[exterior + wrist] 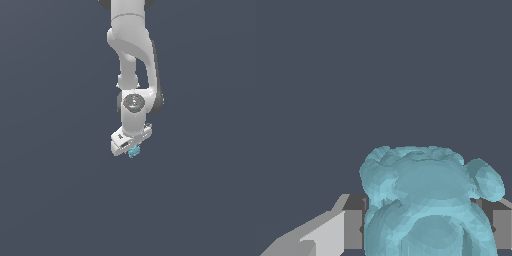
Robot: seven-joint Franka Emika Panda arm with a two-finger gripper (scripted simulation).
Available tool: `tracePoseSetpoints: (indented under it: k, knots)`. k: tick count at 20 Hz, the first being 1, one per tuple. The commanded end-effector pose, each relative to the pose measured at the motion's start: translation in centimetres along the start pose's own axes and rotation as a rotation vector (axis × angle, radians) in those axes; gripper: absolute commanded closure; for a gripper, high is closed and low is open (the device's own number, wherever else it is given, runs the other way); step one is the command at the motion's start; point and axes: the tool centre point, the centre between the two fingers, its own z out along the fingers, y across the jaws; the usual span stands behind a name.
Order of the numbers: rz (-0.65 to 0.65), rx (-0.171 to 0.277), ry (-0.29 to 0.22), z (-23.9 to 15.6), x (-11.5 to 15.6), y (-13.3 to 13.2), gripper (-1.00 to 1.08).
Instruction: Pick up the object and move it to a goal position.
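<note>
Between the two fingers, low in the middle of the wrist view, sits the object (426, 200) — the jaws are closed onto it from both sides, and a grey pad is visible against each flank. So the gripper (131, 146) has it in hold, with the fingers only as far apart as the blob is wide. In the exterior view the same turquoise piece (133, 152) shows just under the white hand, slightly below the centre of the frame, and the arm (132, 60) comes down from the top edge. Around it is only plain dark grey; I cannot tell if the object is lifted or touching a surface, and no goal marker is visible.

What could go wrong, in my judgement, is slipping or turning. The pads appear to grip the lower part of the blob while much of it stands out beyond the fingertips, so a quick move could rotate it between the pads or let it fall.

The object itself is light blue-turquoise, lumpy and rounded, with a small knob on one side — an irregular form with no flat faces, much smaller than the hand.
</note>
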Motion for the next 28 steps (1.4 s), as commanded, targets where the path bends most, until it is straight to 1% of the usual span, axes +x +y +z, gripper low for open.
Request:
tracePoseSetpoints:
  k: [1, 5, 9, 28]
  knots:
    - [0.0, -0.001, 0.001, -1.2, -0.1, 0.3, 1.08]
    - [0.0, -0.001, 0.001, -3.9, -0.4, 1.0, 1.08]
    - [0.0, 0.0, 0.001, -7.5, -0.9, 1.9, 1.08]
    - [-0.001, 0.001, 0.002, -28.4, -3.1, 7.5, 1.08]
